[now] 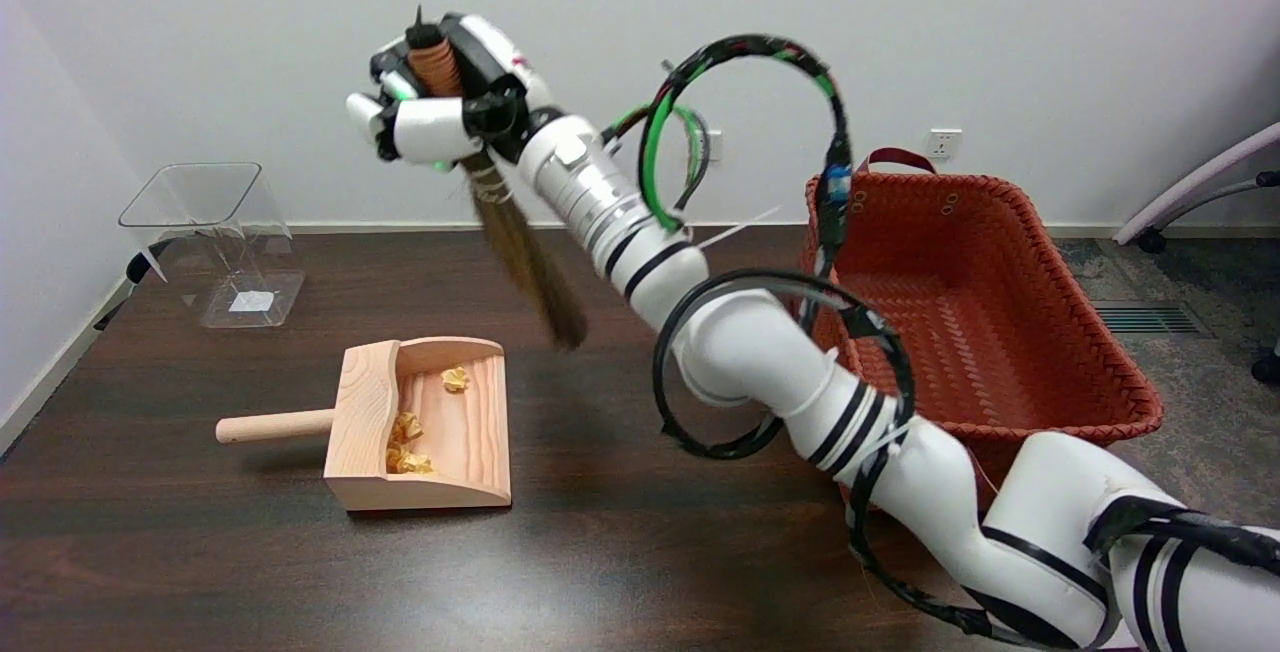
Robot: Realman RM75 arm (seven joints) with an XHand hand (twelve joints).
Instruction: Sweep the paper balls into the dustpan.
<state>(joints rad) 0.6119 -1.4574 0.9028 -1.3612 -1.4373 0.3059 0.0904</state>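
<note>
Head view shows the right hand (432,110) with fingers wrapped tight on the small brown straw broom (520,252), raised above the table, while the yellow crumpled paper balls (410,437) lie inside the light wooden dustpan (470,477) (open side right), so a careless swing down may knock it and spill them.

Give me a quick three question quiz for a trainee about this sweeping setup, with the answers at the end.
1. True or false: the right hand holds the broom in the air, clear of the table.
2. Where are the paper balls? A) inside the wooden dustpan B) in the red basket C) in the clear container
3. Fill in: the dustpan's handle points toward the picture's ____.

Key: 1 true; 2 A; 3 left.
</note>
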